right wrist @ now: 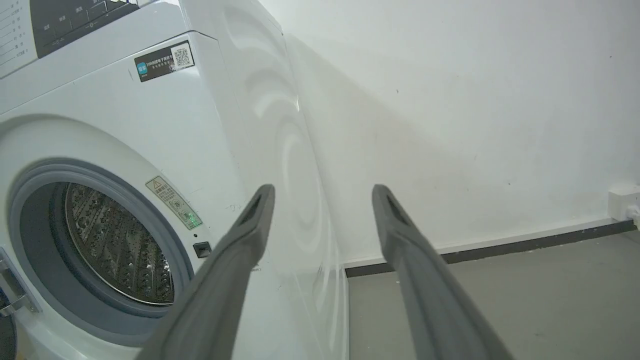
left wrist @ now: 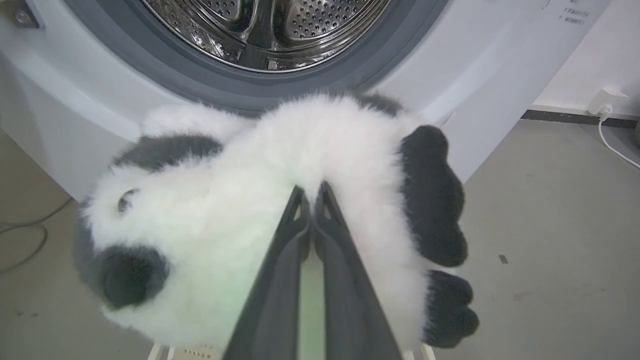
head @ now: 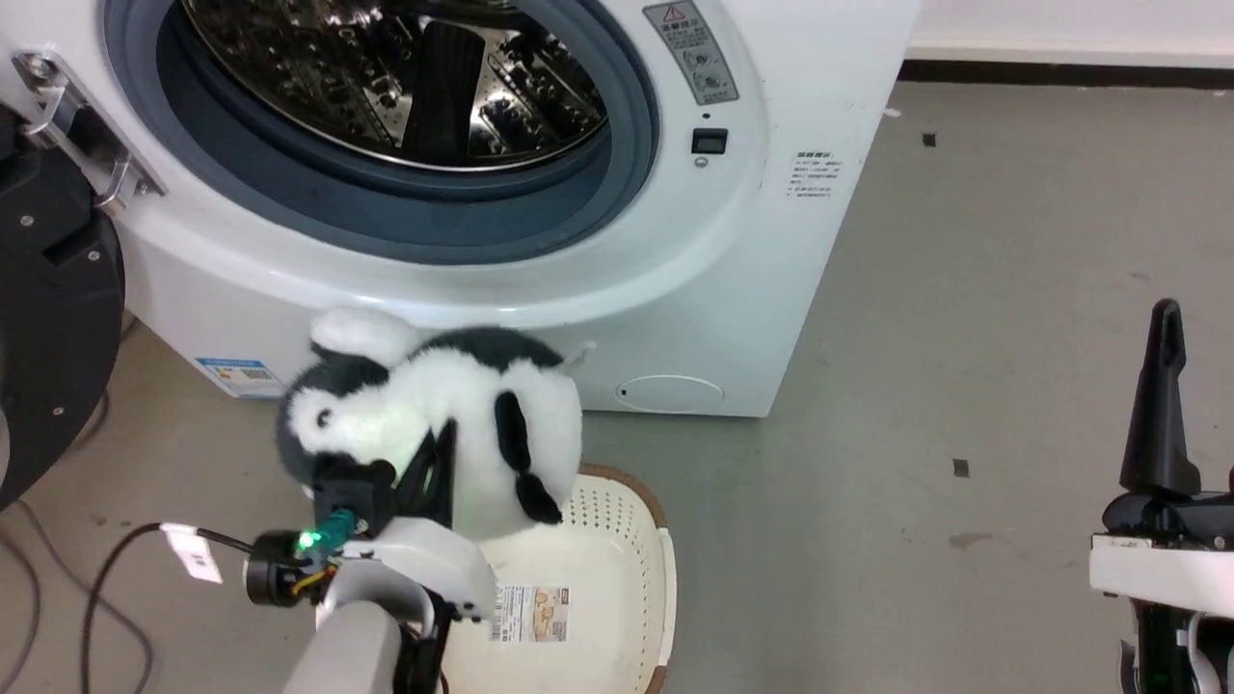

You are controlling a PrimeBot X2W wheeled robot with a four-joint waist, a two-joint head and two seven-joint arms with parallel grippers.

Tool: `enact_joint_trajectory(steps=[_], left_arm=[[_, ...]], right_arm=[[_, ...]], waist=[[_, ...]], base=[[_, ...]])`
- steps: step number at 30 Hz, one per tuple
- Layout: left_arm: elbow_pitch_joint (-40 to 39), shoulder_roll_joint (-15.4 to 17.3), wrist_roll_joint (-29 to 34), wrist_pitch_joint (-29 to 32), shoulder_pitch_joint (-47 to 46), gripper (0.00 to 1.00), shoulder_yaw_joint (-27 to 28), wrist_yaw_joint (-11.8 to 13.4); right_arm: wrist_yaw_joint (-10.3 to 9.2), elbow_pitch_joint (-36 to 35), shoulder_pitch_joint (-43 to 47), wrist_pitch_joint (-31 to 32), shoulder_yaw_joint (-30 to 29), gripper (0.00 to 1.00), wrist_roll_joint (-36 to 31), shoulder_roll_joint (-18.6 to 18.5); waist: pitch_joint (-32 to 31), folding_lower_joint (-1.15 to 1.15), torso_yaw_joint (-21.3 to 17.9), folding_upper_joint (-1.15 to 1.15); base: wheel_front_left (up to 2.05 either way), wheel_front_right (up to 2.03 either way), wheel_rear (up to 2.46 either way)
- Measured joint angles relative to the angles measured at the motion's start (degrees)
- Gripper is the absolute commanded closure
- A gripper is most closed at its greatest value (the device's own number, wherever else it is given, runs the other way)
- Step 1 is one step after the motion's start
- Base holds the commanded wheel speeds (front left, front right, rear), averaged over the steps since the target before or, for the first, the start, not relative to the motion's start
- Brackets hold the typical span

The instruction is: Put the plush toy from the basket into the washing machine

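— Two items to log. First, the left gripper (left wrist: 312, 192): finger state?

— Fingers drawn nearly together, pinched into the white fur of the plush toy (left wrist: 225, 220). In the left wrist view the tips are sunk into the fur at mid-body, with only a thin slit between them.

— Position of the toy relative to the fingers?

— It lies across the tips. The head, with its black patch, is to that view's left and two black paws are to the right. In the head view it hangs over the far rim of the basket (head: 617, 520), which stands on the floor.

— And relative to the washing machine (head: 733, 289)?

— In front of the white lower panel, below the grey rubber rim of the port. Not inside. Whether fur touches the panel, I cannot tell. The drum (head: 386, 58) is exposed.

— Second item, the right gripper (right wrist: 324, 192)?

— Fingers spread wide, nothing between them. It stands well apart from the toy, at the head view's lower right.
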Motion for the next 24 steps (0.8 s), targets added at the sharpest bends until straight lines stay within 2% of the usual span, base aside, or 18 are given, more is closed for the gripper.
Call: enact_joint_trajectory(steps=[8,16,24], left_arm=[[-4.0,0.3,0.5,0.0,-3.8,1.0,4.8,0.7],[-3.9,2.9,1.6,0.0,-15.7,1.0,8.3,0.6],[-0.4,5.2,3.1,0.0,-28.3,1.0,10.6,1.1]], right_arm=[[0.0,-0.1,0.1,0.0,0.2,0.0,0.5,0.0],[0.0,-0.8,-2.2,0.0,0.4,0.0,0.9,0.0],[0.01,-1.8,-6.1,0.0,1.1,0.0,2.0,0.0]], waist=[[0.8,0.0,-1.6,0.0],[5.8,0.01,-3.9,0.0],[13.3,0.01,-7.0,0.0]], base=[[0.0,0.0,0.0],[0.0,0.0,0.0],[0.0,0.0,0.0]])
